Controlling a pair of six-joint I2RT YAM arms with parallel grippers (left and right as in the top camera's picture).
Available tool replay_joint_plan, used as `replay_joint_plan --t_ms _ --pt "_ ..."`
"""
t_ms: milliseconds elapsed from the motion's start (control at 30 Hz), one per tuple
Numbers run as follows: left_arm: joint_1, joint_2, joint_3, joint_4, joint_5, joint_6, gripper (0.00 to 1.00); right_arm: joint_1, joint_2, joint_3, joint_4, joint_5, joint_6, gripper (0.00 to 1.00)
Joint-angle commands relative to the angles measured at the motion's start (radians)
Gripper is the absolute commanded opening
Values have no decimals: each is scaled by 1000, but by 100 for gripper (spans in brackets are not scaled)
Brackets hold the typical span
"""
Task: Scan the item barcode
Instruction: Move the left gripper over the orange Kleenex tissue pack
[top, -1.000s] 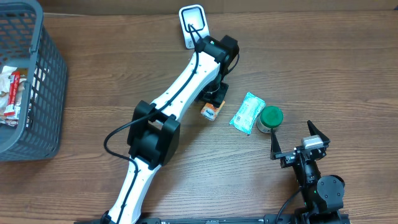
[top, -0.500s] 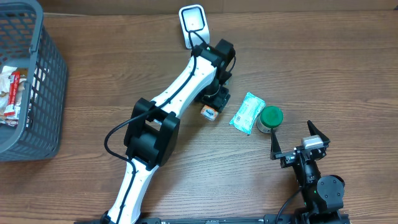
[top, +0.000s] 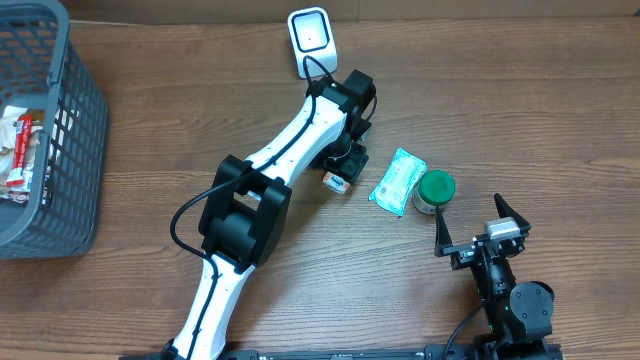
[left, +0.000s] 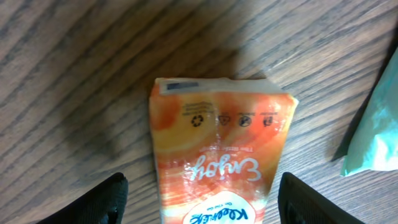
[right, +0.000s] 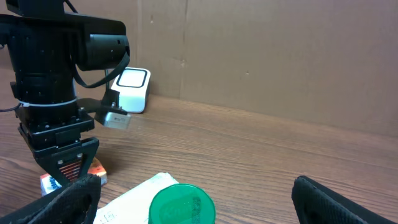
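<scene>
Grey mesh basket (top: 70, 150) sits way off left of the scanner (top: 311, 38), wrappers (top: 18, 152) inside. Teal packet (top: 397, 182) and green-lidded jar (top: 435, 189) sit side by side, nearer and right of it, on the wood table (top: 530, 100).

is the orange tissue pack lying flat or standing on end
Lying flat: the orange tissue pack rests printed face up on the table.
</scene>
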Motion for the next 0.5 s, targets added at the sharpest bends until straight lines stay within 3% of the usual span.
replay_joint_plan --t_ms 0,467 --pt "24 -21 25 14 17 -3 68 -6 -10 -11 6 -1 0 100" --pt "31 -20 23 25 47 -15 65 -6 -10 -11 6 -2 0 100"
